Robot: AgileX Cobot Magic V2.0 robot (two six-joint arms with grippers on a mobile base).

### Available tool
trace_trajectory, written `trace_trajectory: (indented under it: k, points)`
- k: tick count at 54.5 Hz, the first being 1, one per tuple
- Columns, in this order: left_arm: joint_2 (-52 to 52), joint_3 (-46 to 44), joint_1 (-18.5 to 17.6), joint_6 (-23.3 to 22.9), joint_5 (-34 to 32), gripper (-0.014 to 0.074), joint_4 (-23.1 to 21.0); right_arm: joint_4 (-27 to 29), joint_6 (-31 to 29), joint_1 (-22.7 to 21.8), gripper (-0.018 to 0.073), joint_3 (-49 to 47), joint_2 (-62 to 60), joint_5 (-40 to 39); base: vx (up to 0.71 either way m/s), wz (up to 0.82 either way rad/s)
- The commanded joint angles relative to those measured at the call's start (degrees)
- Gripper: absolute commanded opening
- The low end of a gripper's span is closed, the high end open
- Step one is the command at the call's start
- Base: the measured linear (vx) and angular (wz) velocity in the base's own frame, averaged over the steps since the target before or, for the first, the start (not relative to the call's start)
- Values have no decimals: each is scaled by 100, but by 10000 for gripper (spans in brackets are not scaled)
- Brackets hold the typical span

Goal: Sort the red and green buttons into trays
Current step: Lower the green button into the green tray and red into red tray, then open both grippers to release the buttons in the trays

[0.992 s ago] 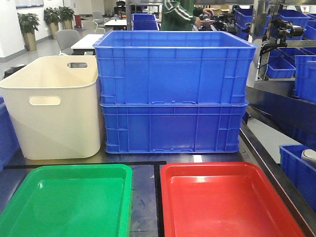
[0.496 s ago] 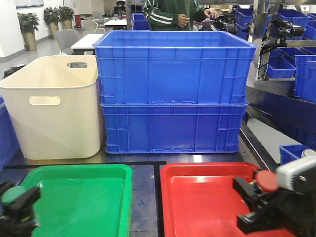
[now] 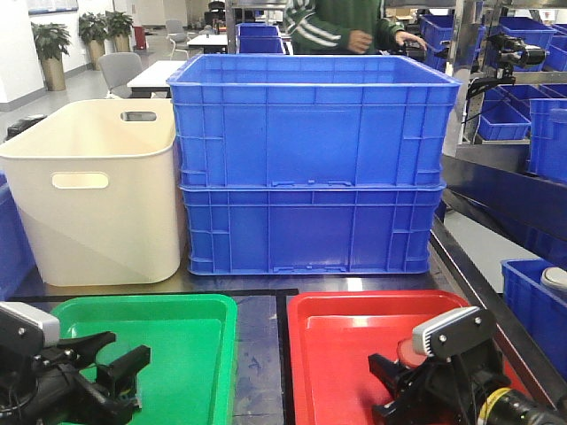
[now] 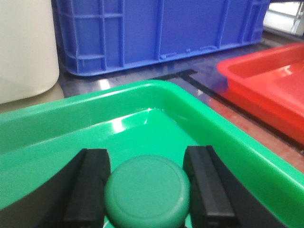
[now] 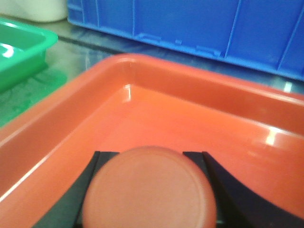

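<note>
The green tray [image 3: 142, 303] lies front left and the red tray [image 3: 372, 301] front right. My left gripper [image 3: 120, 354] is low over the green tray [image 4: 142, 88], shut on the green button [image 4: 147, 190]. Its round cap fills the gap between the black fingers [image 4: 90, 185], and its base is hidden. My right gripper [image 3: 385, 385] is low over the red tray [image 5: 166, 71], shut on the red button [image 5: 148, 190]. The red cap [image 3: 407, 351] covers most of the fingers [image 5: 223, 185] in the wrist view.
Two stacked blue crates [image 3: 310, 159] stand just behind the trays, with a cream bin [image 3: 89, 195] to their left. More blue crates [image 3: 532, 301] line the right side. A person in green [image 3: 341, 27] stands behind the crates. A black tape line [image 3: 282, 354] runs between the trays.
No arms showed two seconds ago. Both have since come in from the bottom corners: the left moved right over the green tray, the right moved left and lower over the red tray.
</note>
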Motion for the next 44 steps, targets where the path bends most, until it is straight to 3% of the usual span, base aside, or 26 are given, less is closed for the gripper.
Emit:
trace_trajectory:
  k: [1,14,22,28,44]
  points:
    - [-185,-176,-17,135,-532,166,-146,34,-58,-7,218,-203,-161,-584,0,0]
    - [-185,-176,-17,154,-539,419,-156,127,-32,-7,545,-203,-144,-571,0,0]
    - [-198,-176,-17,154,-539,545,-200,595,-32,-7,673,-203,-144,-578,0,0]
    - [-271,-176,-17,148,-582,571,-201,817,-32,-7,682,-203,-187,-670,0,0]
    - [-1070,-176,-17,144,-447,570,-201,791,-32,-7,631,-203,-843,-675,0,0]
